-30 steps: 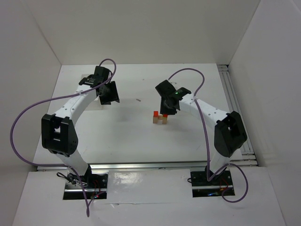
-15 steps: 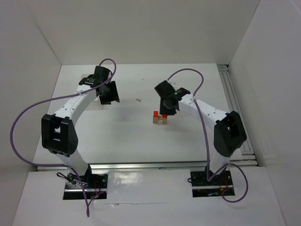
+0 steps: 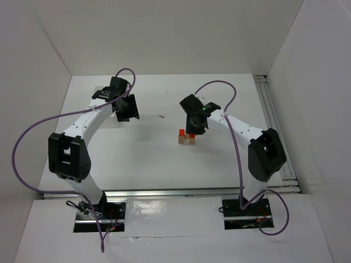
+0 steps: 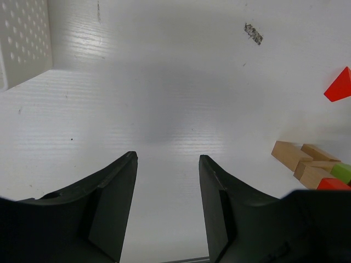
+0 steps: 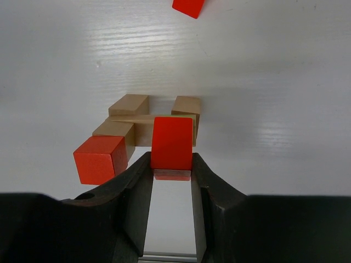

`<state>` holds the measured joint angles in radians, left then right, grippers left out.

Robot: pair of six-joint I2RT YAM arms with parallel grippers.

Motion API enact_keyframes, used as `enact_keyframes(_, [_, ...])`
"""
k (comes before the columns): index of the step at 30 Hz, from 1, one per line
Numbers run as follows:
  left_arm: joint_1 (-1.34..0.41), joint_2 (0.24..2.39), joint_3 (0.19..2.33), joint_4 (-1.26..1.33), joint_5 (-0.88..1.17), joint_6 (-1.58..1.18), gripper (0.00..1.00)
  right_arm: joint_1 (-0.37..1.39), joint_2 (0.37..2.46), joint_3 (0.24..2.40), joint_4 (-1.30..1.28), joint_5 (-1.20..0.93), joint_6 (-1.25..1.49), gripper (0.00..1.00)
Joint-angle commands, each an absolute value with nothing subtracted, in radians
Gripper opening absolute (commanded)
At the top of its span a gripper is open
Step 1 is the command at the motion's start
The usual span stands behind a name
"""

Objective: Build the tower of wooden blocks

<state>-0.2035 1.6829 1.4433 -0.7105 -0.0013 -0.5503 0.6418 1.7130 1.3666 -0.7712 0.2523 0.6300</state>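
Looking down from the top, the wood block tower (image 3: pixel 186 137) sits on the white table (image 3: pixel 148 159), just under the right gripper (image 3: pixel 192 127). The left gripper (image 3: pixel 129 112) is well apart from it.

From the left wrist, that gripper's fingers (image 4: pixel 112 203) are spread wide with nothing between them. Tan blocks (image 4: pixel 299 159) and a green block (image 4: pixel 343 172) lie far right.

From the right wrist, the right gripper pinches a red block (image 5: pixel 171 142) just in front of the tan blocks, beside a red cube (image 5: pixel 101 159).
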Motion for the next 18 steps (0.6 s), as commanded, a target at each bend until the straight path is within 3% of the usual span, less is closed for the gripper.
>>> enact_keyframes(1, [-0.198, 1.637, 1.437, -0.696, 0.011, -0.537, 0.61, 0.652, 1.726, 1.373, -0.776, 0.278, 0.624, 0.37])
enact_keyframes(9, [-0.198, 1.637, 1.437, -0.696, 0.011, -0.537, 0.61, 0.652, 1.726, 1.384, -0.785, 0.278, 0.624, 0.48])
enact_keyframes(18, [-0.198, 1.628, 1.428, -0.696, 0.011, -0.537, 0.61, 0.652, 1.726, 1.393, -0.785, 0.278, 0.615, 0.51])
